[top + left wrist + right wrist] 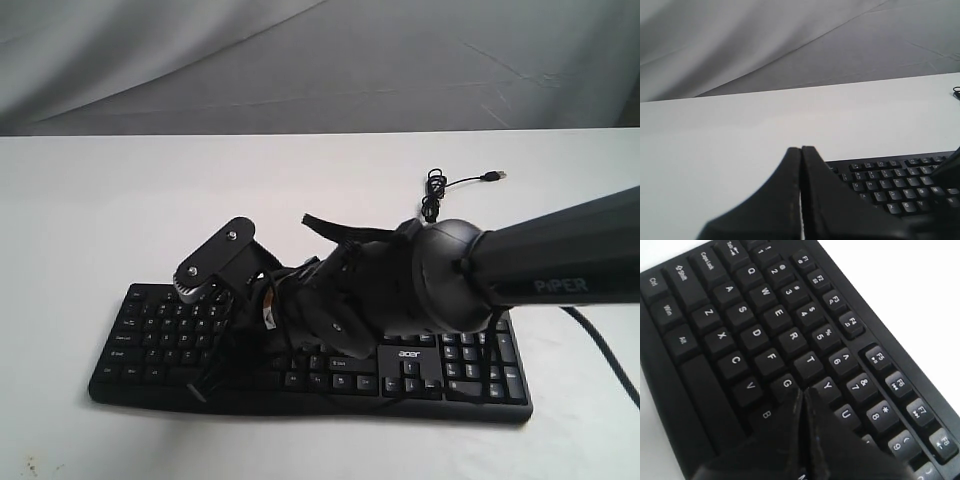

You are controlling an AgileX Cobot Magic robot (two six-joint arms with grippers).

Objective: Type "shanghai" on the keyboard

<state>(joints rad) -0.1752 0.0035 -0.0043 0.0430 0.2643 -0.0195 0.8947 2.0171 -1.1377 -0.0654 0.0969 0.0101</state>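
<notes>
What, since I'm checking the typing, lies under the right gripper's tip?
The wide black plastic keyboard: the shut right gripper points between its G key and Y key. The key directly beneath, likely H, is covered.

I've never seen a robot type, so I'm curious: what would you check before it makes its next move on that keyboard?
1. Right end effector shut to a point: ok.
2. Tip above the keyboard letters, beside G and Y: ok.
3. Exact key beneath the tip: cannot tell, hidden.
4. Left end effector shut, beside the keyboard, off the keys: ok.
5. Cable coiled behind the keyboard, off the keys: ok.
</notes>
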